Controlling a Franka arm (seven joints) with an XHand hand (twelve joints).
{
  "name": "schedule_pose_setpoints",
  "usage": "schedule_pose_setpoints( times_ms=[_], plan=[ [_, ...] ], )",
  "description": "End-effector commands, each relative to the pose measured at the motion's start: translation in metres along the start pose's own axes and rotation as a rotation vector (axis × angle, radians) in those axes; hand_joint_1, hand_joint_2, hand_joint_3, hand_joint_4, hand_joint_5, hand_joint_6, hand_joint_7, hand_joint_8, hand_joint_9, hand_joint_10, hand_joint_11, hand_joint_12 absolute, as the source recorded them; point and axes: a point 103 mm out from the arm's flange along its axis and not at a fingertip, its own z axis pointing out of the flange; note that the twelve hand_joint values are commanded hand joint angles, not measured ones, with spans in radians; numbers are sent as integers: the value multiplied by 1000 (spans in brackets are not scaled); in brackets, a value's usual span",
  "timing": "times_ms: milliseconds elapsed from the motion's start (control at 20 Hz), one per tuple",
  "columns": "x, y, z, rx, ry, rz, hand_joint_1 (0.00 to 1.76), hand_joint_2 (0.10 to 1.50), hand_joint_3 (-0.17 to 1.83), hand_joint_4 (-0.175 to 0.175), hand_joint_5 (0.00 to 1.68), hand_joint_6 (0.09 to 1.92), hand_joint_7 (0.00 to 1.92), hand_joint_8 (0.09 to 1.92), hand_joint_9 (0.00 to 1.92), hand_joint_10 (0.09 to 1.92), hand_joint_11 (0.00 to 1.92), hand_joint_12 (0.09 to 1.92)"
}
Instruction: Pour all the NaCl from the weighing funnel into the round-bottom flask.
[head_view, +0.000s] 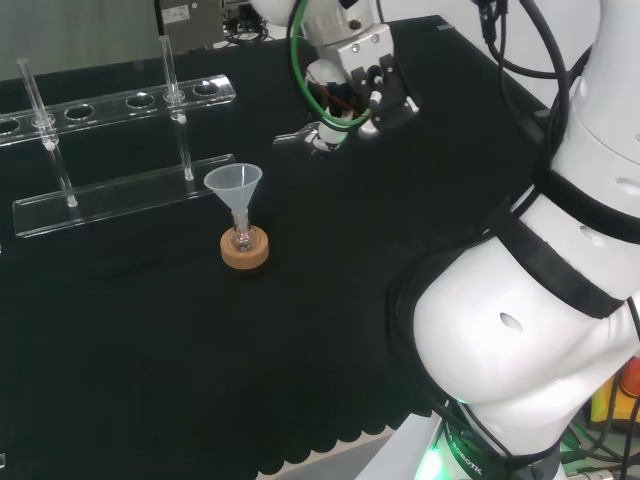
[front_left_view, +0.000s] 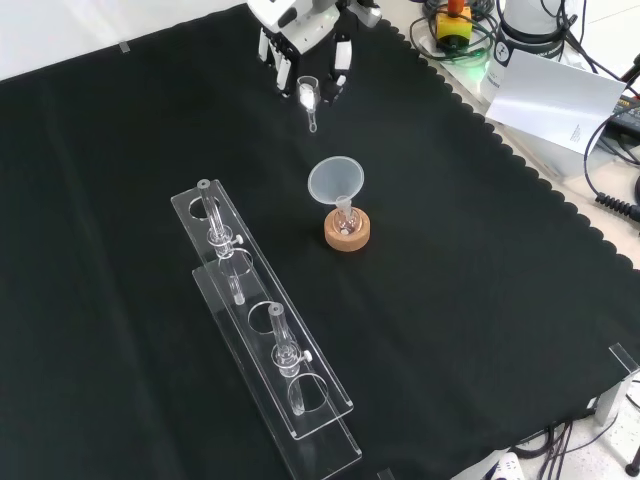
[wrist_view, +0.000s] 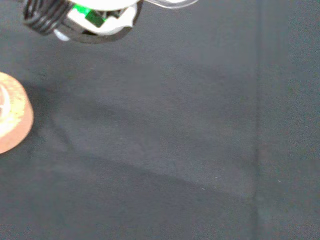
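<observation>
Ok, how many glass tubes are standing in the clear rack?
2: one tube at the rack's far end in the front view, another tube nearer the camera. Clear glass, so more may be hidden.

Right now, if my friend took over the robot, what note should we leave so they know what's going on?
Robot hand: shut on the weighing funnel, held above the cloth, spout towards the flask.
Round-bottom flask: on its cork ring mid-bench, with a plastic funnel in its neck.
Done: weighing funnel picked up.
Left: carry it over the plastic funnel, tip it, pour all the NaCl in. White powder seems to sit in the weighing funnel, so pouring looks not yet started.
</observation>
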Motion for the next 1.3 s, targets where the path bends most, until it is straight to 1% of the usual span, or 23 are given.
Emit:
schedule_pose_setpoints(
  times_ms=[50, 250, 550, 850, 1000, 1300],
  plan=[
    [21, 7, -2, 32, -39, -37, 1116, 706, 577, 175, 1261, 662, 1365, 329, 1471, 107, 1029, 920],
    [24, 11, -1, 52, -69, -44, 1116, 705, 577, 175, 1262, 660, 1366, 327, 1472, 104, 1031, 919],
    [27, 14, -1, 66, -93, -53, 1117, 704, 578, 175, 1263, 658, 1368, 325, 1473, 101, 1032, 916],
    [34, 16, -6, 77, -144, -72, 1117, 703, 579, 175, 1264, 656, 1370, 322, 1475, 98, 1033, 914],
    [36, 17, -6, 85, -149, -78, 1117, 703, 579, 175, 1265, 655, 1371, 321, 1475, 97, 1033, 913],
    [37, 17, -8, 80, -150, -80, 1118, 702, 580, 175, 1267, 652, 1372, 318, 1476, 94, 1033, 912]
  ],
)
